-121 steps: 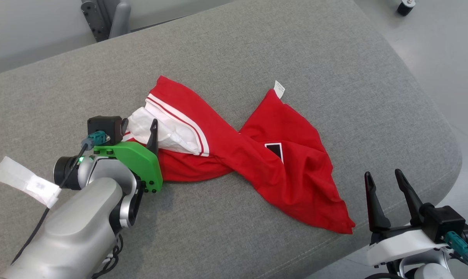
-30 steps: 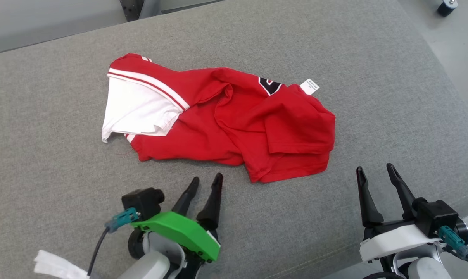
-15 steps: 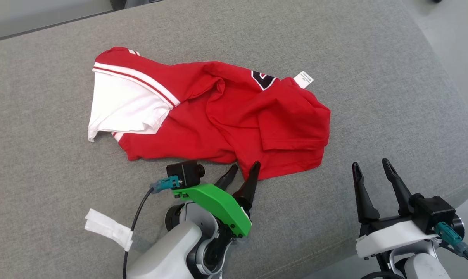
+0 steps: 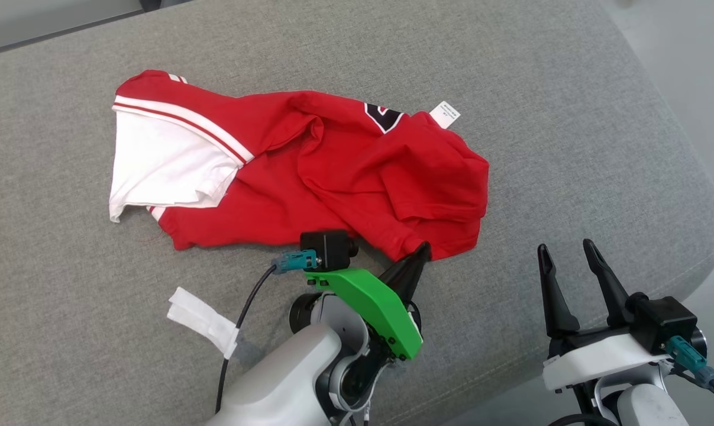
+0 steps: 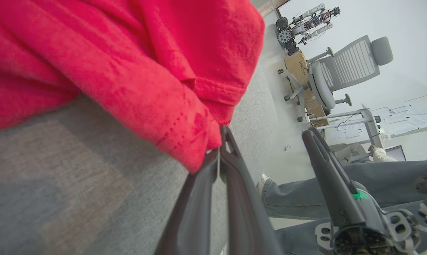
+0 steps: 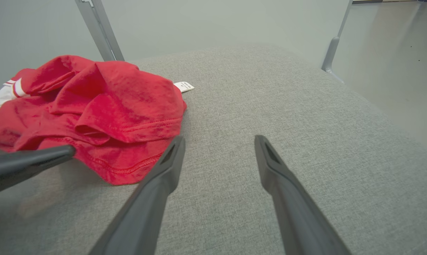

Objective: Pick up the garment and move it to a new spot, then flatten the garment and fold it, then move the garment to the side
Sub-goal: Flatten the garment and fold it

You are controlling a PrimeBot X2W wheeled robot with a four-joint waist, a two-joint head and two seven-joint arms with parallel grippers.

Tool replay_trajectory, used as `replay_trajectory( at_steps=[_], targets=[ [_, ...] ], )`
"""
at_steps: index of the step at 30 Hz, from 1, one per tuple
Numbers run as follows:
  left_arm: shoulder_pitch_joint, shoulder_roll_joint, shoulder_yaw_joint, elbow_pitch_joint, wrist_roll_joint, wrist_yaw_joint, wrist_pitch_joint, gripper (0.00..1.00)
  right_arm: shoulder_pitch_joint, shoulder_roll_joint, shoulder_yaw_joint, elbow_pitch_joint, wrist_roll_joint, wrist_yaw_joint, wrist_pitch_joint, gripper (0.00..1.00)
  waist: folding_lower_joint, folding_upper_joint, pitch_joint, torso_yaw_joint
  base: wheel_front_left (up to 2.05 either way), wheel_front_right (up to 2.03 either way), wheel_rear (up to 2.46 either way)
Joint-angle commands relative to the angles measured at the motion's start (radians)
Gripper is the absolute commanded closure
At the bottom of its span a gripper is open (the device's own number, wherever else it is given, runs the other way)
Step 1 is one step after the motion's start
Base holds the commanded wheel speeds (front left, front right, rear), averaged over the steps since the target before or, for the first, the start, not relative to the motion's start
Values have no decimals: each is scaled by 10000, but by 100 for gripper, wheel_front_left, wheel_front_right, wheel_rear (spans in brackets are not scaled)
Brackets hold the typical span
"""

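Left hand [image 4: 423,249] advanced, pinching garment [image 4: 333,171] hem; label [image 4: 445,114] beyond.

A red jersey [image 4: 333,171] with white striped trim and a white inner panel lies crumpled and unfolded across the middle of the grey cushion [image 4: 569,118], its white tag [image 4: 445,113] on the far side.

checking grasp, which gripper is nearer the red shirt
Left. The left gripper is shut on the red shirt at the near edge; the right gripper is open, apart to its right.
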Motion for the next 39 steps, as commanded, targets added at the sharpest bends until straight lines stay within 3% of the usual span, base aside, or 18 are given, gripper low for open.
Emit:
replay_trajectory(
  at_steps=[1, 4, 11, 17, 22, 29, 31, 32, 33, 39],
  targets=[
    [-137, 50, 24, 44, -1, 100, -100, 100, -114, -15, 8, 3, 64, -14, -32, 0, 0, 0, 10, -20, 0, 0, 0],
    [-171, 11, 58, 279, -2, 372, -332, 100, -132, -17, 14, 6, 76, -14, -32, 0, 0, 0, 20, -71, 0, 0, 0],
    [-159, 1, -150, 630, -164, 165, -445, 100, -94, -15, 8, 1, 87, -14, -32, 0, 0, 0, 42, -116, 0, 0, 0],
    [-37, -3, -1154, -89, -460, -164, -406, 100, -179, -15, 97, 32, 70, -14, -32, 0, 0, 0, 65, -240, 0, 0, 0],
    [38, -5, -2016, -257, -614, 45, -589, 100, -128, -17, 60, 22, 50, -14, -32, 0, 0, 0, 124, -360, 0, 0, 0],
    [170, 34, -2618, 783, -962, 183, -1024, 100, -136, -17, 153, 69, -6, -14, -32, 0, 0, 0, 193, -480, 0, 0, 0],
    [137, 52, -2677, 867, -1219, 140, -1128, 51, -193, -17, 159, 56, 35, -14, -32, 0, 0, 0, 187, -503, 0, 0, 0],
    [107, 50, -2706, 820, -1316, 106, -1142, 7, -178, -17, 126, 46, 39, -14, -32, 0, 0, 0, 169, -478, 0, 0, 0],
    [41, 44, -2742, 781, -1398, 124, -1136, 0, -145, -15, 103, 42, 21, -14, -32, 0, 0, 0, 151, -449, 0, 0, 0],
    [-271, 21, -2872, 296, -1854, 31, -450, 0, 34, -15, -38, -3, -198, -14, -32, 0, 0, 0, -143, -151, 0, 0, 0]
  ],
)
